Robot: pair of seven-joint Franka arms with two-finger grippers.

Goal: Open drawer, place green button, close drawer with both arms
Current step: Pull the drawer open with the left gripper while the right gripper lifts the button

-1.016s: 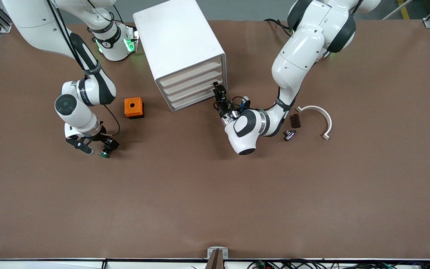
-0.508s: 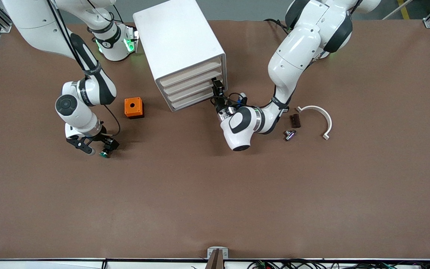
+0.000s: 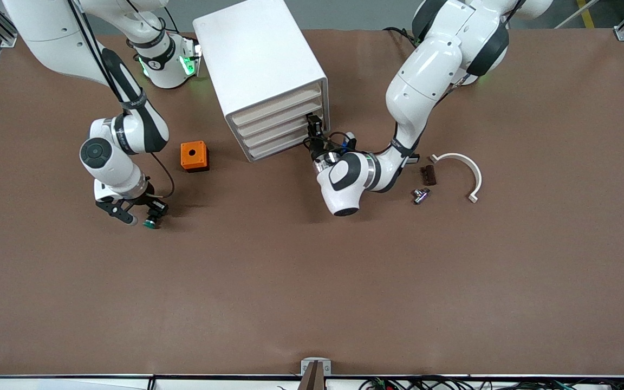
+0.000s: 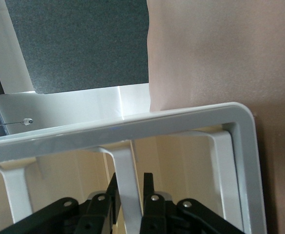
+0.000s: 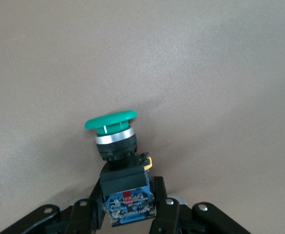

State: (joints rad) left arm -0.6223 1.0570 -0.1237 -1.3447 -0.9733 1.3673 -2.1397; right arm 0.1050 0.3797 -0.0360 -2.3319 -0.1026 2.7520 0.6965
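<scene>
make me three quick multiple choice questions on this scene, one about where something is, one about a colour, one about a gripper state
1. Where is the orange cube?
A. on top of the cabinet
B. on the table between the cabinet and the right gripper
C. in the bottom drawer

2. What colour is the button's cap?
A. red
B. yellow
C. green

3. What is the right gripper doing?
A. shut on the button's dark body
B. wide open above the cube
C. gripping the white curved bracket

Answers:
1. B: the front view shows the cube on the brown table beside the cabinet, toward the right arm's end.
2. C: the right wrist view shows a round green cap over a silver ring.
3. A: the right wrist view shows both fingers pressed against the button's body.
</scene>
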